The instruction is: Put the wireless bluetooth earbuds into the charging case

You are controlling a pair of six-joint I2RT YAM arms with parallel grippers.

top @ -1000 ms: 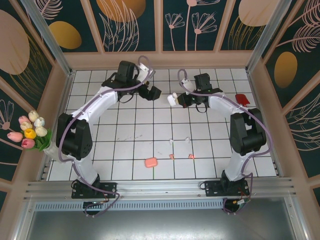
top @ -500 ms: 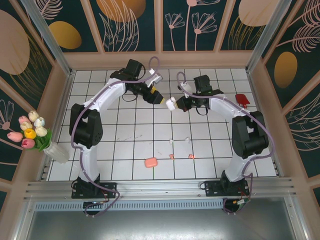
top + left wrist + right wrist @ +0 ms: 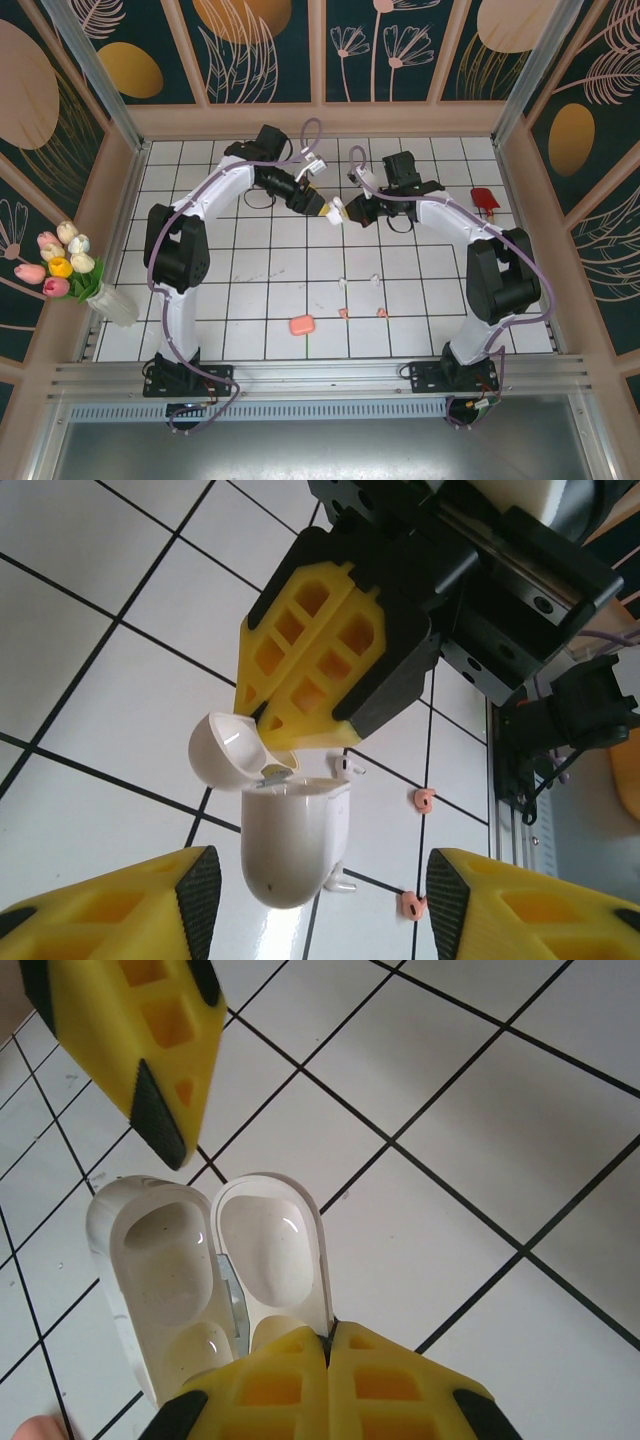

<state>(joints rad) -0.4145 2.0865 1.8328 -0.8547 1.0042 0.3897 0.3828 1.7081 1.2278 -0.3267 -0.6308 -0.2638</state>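
The white charging case [image 3: 295,835] hangs open in mid-air, its lid [image 3: 225,752] flipped to the right. My right gripper [image 3: 330,1342] is shut on the edge of that lid [image 3: 270,1250]; both hollows of the case body [image 3: 160,1270] are empty. My left gripper [image 3: 316,905] stands open with a finger on either side of the case body, a gap on both sides. From above, both grippers meet at the case [image 3: 338,212]. Two white earbuds [image 3: 343,283] [image 3: 377,279] and two salmon-pink earbuds [image 3: 343,313] [image 3: 383,312] lie on the tiles below.
A salmon-pink case [image 3: 301,325] lies shut on the tiles near the front. A red object [image 3: 484,200] sits at the right by the wall. A vase of tulips [image 3: 70,265] stands inside the left wall.
My left arm has swung right to the held case and its jaws have narrowed around it. My right gripper has shifted slightly left with the case.
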